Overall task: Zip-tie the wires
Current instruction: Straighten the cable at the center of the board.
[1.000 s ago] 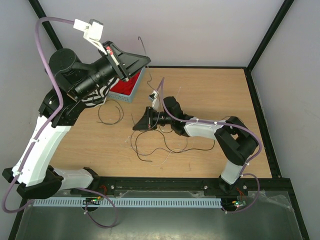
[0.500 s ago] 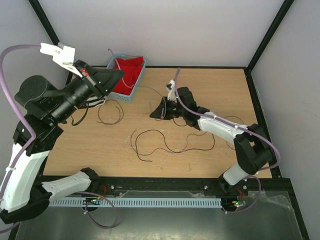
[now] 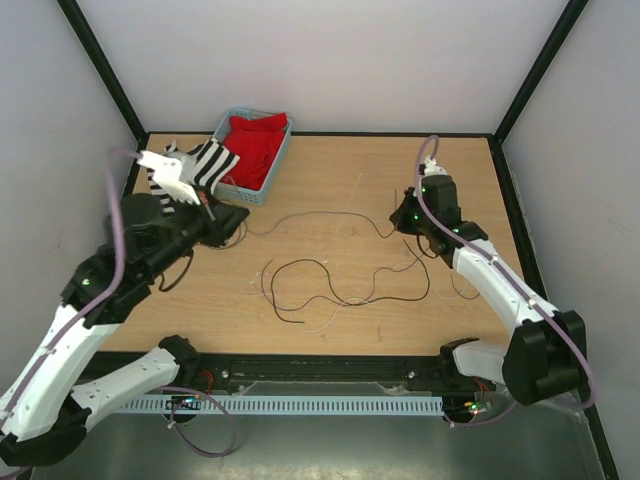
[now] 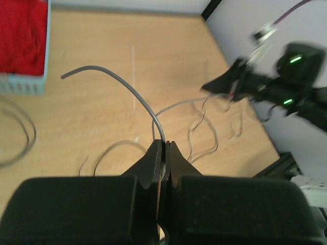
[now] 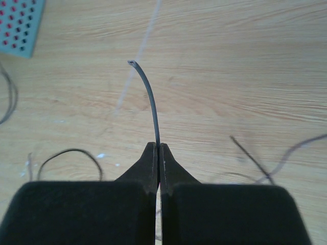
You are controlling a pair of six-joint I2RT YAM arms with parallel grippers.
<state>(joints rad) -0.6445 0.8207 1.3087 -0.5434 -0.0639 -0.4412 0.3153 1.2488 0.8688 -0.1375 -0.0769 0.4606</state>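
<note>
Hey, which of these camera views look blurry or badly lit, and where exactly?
Top external: sharp and evenly lit, no glare on the table. Left wrist: the right arm at the far side is smeared, while the grey strand pinched in the left gripper is fairly crisp. Right wrist: wood grain and the strand in the right gripper are sharp; the black fingers show little detail.

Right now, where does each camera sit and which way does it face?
Top external: above, behind the arms, looking down at the table; both arms show, left gripper and right gripper.
Left wrist: on the left arm, facing the right arm; own shut fingers pinching a wire.
Right wrist: on the right arm, facing the table; own shut fingers pinching a wire.
All share the basket.
</note>
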